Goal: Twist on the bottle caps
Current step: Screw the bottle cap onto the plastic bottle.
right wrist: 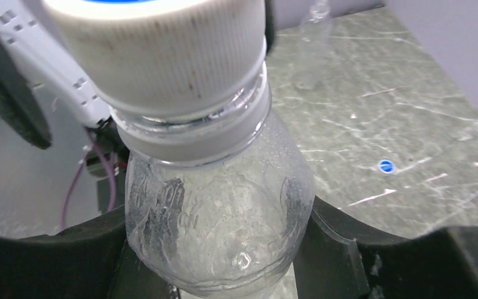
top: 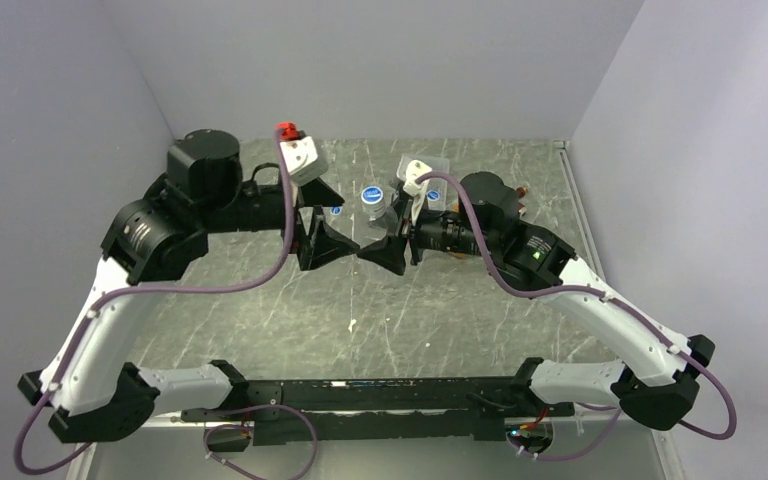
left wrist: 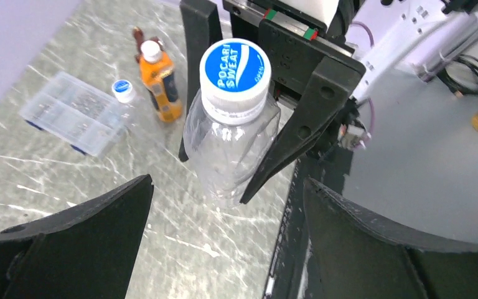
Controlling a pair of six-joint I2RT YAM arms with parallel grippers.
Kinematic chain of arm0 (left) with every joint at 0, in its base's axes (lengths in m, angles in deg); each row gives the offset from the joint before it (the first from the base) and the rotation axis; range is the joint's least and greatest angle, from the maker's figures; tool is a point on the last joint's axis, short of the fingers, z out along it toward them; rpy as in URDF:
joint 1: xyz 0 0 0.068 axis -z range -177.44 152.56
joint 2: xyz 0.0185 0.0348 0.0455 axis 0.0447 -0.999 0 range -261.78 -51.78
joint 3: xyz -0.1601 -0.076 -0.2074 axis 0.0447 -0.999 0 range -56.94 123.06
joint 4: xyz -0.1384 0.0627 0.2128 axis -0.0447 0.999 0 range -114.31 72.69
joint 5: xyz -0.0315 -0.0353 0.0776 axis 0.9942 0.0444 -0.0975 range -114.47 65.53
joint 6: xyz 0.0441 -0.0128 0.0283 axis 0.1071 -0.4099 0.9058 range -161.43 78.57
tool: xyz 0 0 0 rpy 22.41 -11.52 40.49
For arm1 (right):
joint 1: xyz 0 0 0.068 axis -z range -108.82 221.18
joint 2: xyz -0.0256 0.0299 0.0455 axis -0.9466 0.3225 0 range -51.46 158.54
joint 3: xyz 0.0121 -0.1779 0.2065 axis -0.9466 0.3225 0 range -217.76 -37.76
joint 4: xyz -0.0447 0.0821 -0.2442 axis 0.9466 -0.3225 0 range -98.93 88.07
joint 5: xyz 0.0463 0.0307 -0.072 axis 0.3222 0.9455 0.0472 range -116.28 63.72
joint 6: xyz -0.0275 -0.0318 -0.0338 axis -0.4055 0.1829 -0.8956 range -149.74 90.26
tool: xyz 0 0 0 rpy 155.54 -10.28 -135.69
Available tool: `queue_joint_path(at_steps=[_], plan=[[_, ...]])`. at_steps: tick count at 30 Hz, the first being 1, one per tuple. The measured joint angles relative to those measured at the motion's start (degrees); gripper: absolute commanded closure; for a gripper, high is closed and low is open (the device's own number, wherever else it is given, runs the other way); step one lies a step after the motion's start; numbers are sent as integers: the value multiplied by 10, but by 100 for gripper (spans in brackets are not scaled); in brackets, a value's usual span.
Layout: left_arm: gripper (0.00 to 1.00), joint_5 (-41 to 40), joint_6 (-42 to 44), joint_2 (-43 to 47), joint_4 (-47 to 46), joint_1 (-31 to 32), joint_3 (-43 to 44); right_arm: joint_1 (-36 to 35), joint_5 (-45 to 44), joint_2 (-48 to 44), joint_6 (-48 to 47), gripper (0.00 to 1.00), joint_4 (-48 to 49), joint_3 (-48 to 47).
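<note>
Robot lab cell. Plain grey walls [top: 380,60] box in a marbled tabletop [top: 290,320]. Arm mounting rail [top: 380,395] at 6 o'clock.

4 btls [left wrist: 230,149], 1 loose cap [right wrist: 384,166], 1 box [left wrist: 68,112].

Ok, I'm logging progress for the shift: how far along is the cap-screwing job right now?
Partly done: the blue-and-white cap sits on the clear bottle, and the orange bottle is capped too. In hand: the right gripper grips that clear bottle; the left gripper stands open, off the cap. Remaining: a loose blue cap lies on the table.
</note>
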Motion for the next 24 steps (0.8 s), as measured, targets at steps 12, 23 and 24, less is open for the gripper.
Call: queue_joint_path(at_steps=[12, 23, 24], plan=[[11, -148, -73, 100, -247, 0, -164, -2, -126, 6, 46, 56, 52, 2], [16, -148, -100, 98, -393, 0, -228, -21, -183, 13, 55, 57, 78, 2], [16, -145, -101, 98, -402, 0, -230, -23, -188, 14, 55, 57, 78, 2]])
